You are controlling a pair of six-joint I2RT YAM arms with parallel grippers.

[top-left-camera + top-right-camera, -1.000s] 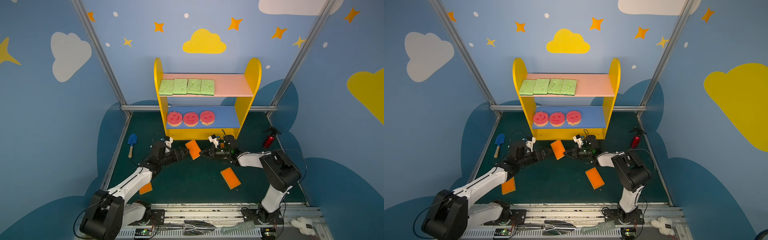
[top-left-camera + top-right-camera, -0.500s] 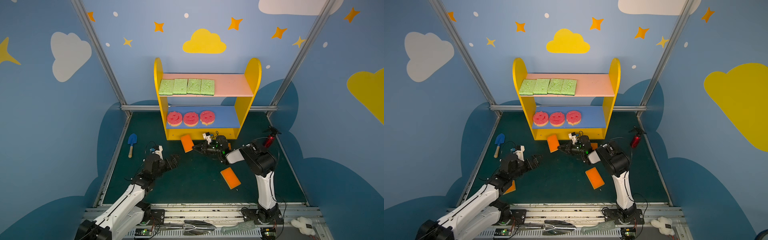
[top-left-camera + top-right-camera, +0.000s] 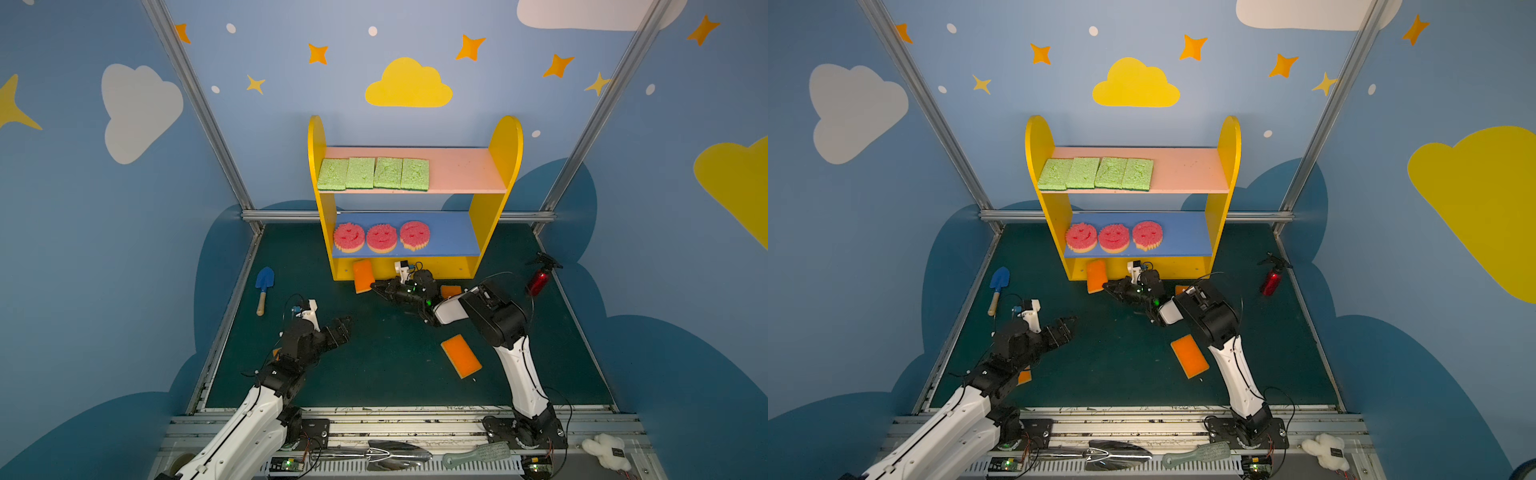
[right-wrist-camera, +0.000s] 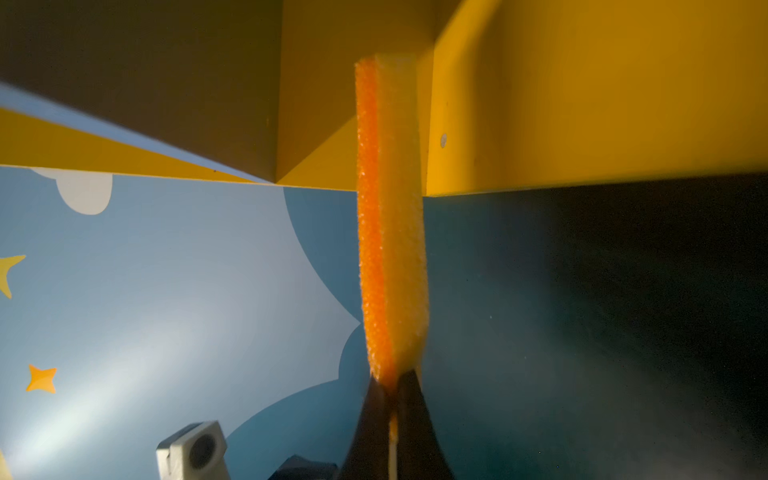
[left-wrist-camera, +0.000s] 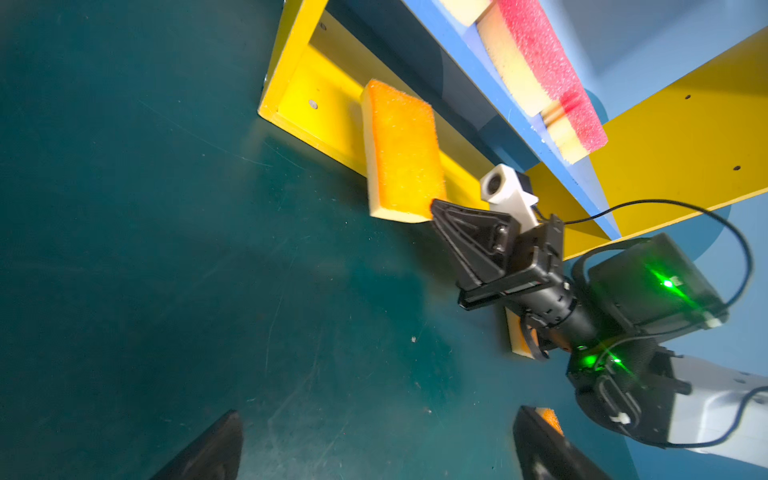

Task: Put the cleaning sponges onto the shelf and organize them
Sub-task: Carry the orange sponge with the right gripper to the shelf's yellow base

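Hard to see: a hidden orange sponge (image 3: 1024,376) lies well out front-left of the shelf (image 3: 505,141), nearly all under the L arm, only a corner showing. A half-covered orange sponge (image 3: 451,291) sits just before the shelf's base and is masked by the R wrist. R gripper (image 3: 374,286) is low at the shelf's front-left and pinched tight on the near corner of the held orange sponge (image 3: 362,275). Its far end pokes in over the yellow base, under the blue board; can't tell if it touches the base, as the R wrist view is blurry. L gripper (image 3: 343,326) has jaws spread wide w/ nothing btwn them, well out front of the shelf; its fingertips (image 5: 216,449) are in view near the frame edge. A loose orange sponge (image 3: 460,355) lies flat on the mat out front-right of the shelf. On the shelf are four green sponges (image 3: 373,173) in a row on the pink board and three pink smiley sponges (image 3: 381,238) on the blue board. Blue trowel (image 3: 263,286) is to the shelf's left, red bottle (image 3: 539,280) to its right.
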